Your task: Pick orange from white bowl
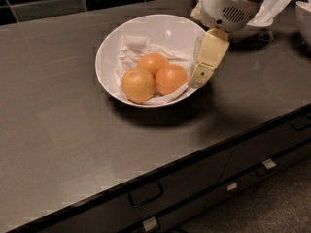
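Observation:
The white bowl (116,42), wide, shallow and lined with crumpled white paper, stands on the dark counter. It holds three oranges. The deepest reddish-orange one, the orange (171,79), lies at the right. A paler yellow-orange one (138,84) is at the front left and a lighter one (153,62) is behind. My gripper (198,79), cream-coloured on a white wrist, hangs over the bowl's right rim, just right of the orange and close beside it. It holds nothing that I can see.
Another white bowl (252,28) with white paper stands behind my wrist at the back right. A further white rim (303,18) shows at the far right edge. The counter's front edge (194,164) runs above drawers with handles.

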Robot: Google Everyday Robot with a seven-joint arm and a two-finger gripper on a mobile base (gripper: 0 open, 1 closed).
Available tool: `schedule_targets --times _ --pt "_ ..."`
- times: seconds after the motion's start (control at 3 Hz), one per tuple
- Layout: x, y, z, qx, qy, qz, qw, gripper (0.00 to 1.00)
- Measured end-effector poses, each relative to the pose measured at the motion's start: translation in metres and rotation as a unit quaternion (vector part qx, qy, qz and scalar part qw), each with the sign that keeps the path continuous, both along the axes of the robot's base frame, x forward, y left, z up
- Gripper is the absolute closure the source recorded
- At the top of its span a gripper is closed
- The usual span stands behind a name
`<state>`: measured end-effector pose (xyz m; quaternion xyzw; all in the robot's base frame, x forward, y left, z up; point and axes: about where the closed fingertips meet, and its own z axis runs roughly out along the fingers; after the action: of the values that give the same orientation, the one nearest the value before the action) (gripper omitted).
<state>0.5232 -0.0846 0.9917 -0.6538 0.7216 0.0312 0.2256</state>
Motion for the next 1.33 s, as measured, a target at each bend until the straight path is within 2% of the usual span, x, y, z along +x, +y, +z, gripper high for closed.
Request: schedule_targets --times 0.33,0.67,1.33 --pt "0.005 0.019 -0.015 0.009 0.027 0.022 0.9994 0.00" --pt "0.005 0.020 -0.015 0.009 0.027 0.022 0.9994 0.00" --pt "0.015 0.016 -0.037 -0.018 0.053 -0.019 0.9983 0.00"
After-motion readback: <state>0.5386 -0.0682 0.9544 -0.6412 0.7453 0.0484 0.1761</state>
